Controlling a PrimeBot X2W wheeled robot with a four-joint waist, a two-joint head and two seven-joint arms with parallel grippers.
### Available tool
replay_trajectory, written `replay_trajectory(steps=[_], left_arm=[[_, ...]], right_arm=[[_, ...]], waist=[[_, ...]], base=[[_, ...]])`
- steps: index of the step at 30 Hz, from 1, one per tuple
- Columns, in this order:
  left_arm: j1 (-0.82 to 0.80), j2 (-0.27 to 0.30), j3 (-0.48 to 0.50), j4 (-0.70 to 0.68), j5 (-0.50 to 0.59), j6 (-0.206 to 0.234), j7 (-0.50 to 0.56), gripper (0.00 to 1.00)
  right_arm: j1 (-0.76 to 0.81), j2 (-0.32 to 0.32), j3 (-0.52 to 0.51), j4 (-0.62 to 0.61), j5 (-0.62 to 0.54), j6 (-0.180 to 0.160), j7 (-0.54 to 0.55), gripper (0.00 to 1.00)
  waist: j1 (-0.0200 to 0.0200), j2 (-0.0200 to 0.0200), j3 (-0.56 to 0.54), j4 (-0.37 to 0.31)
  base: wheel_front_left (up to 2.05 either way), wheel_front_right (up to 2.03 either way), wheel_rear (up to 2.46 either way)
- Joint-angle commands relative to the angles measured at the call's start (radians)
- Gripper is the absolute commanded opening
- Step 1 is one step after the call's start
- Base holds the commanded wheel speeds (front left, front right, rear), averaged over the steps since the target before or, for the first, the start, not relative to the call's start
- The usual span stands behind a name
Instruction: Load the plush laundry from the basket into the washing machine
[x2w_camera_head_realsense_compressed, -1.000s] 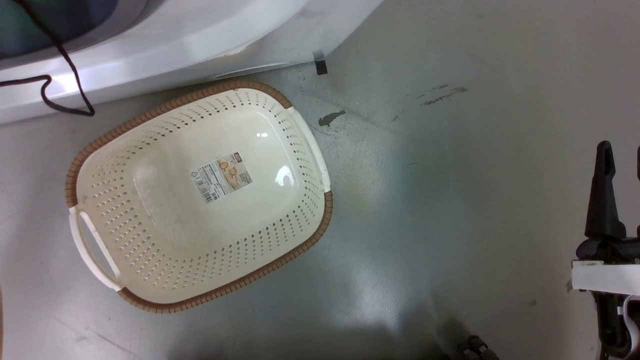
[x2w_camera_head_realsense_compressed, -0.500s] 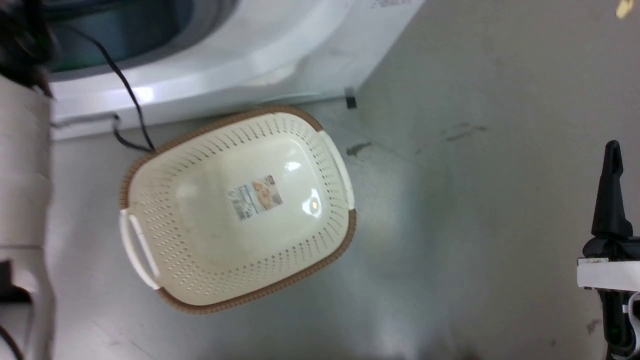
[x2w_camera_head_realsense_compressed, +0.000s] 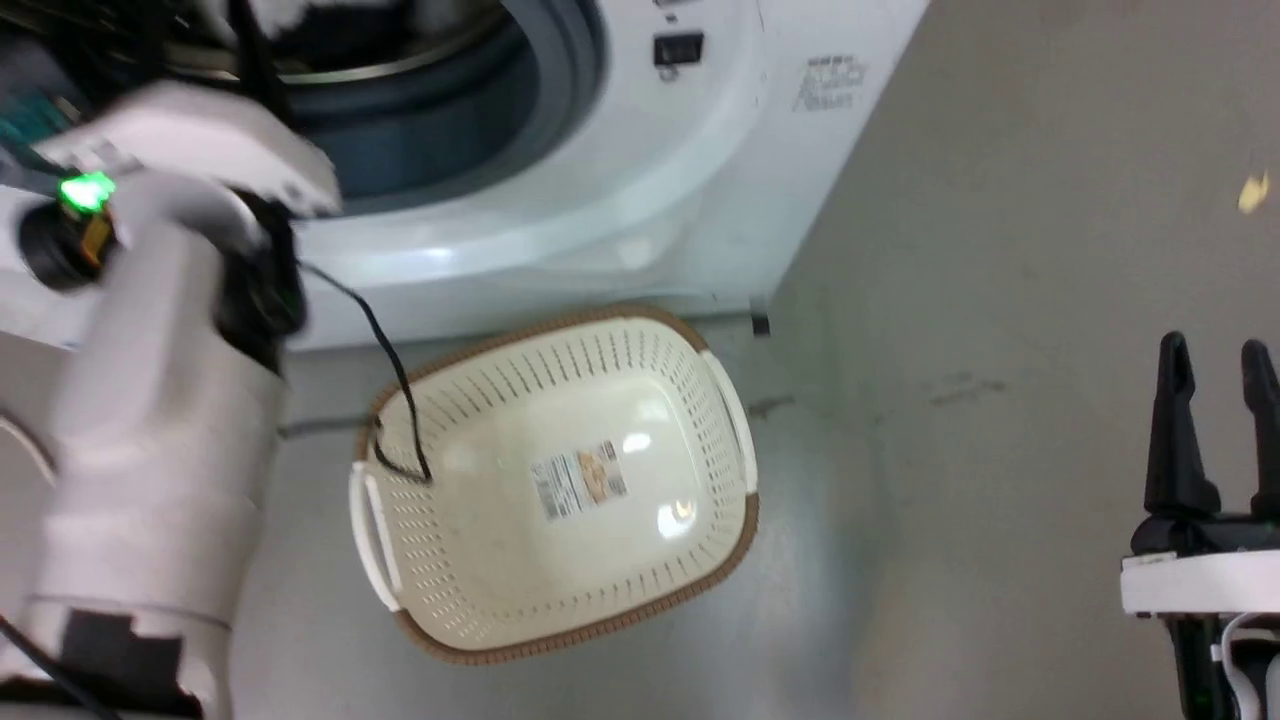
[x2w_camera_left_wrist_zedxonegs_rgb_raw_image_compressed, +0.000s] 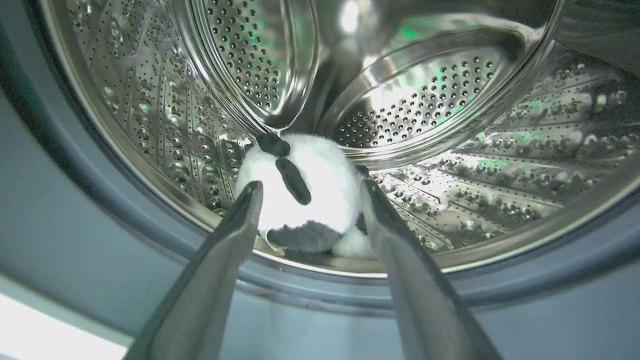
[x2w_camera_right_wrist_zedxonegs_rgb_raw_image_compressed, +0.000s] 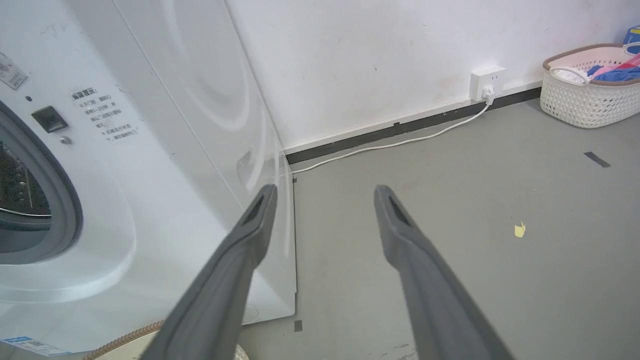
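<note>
The plush panda (x2w_camera_left_wrist_zedxonegs_rgb_raw_image_compressed: 325, 170) lies low in the steel drum (x2w_camera_left_wrist_zedxonegs_rgb_raw_image_compressed: 450, 100) of the washing machine (x2w_camera_head_realsense_compressed: 700, 180). The left gripper (x2w_camera_left_wrist_zedxonegs_rgb_raw_image_compressed: 311, 186) hangs at the porthole, its 2 fingers spread wide, gripping nothing. The basket (x2w_camera_head_realsense_compressed: 470, 570) sits on the floor below. The right gripper (x2w_camera_head_realsense_compressed: 1215, 348) is also wide, well apart.

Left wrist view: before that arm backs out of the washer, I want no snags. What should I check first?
1. Plush panda inside the drum: ok.
2. Left gripper open, gripping nothing: ok.
3. Panda clear of the grey gasket: cannot tell; it lies close to the drum's front lip.
4. Basket holds no laundry: ok.
5. Black cable off the basket: not ok; it droops across the rim.
6. Right gripper open, away from the washing machine: ok.
</note>
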Motion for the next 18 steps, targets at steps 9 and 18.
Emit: replay_trajectory(steps=[9, 18], left_arm=[[0.189, -0.046, -0.053, -0.017, 0.007, -0.015, -0.025, 1.0], [0.335, -0.034, -0.092, -0.072, 0.005, -0.019, 0.019, 1.0]], right_arm=[[0.061, 0.023, 0.001, 0.024, -0.02, -0.001, 0.01, 1.0], [0.107, 0.03, 0.016, 0.051, -0.026, -0.001, 0.013, 1.0]], waist=[[0.0001, -0.0001, -0.192, 0.057], [0.0001, -0.0001, -0.32, 0.066]], base=[[0.0, 0.0, 0.0], [0.0, 0.0, 0.0]])
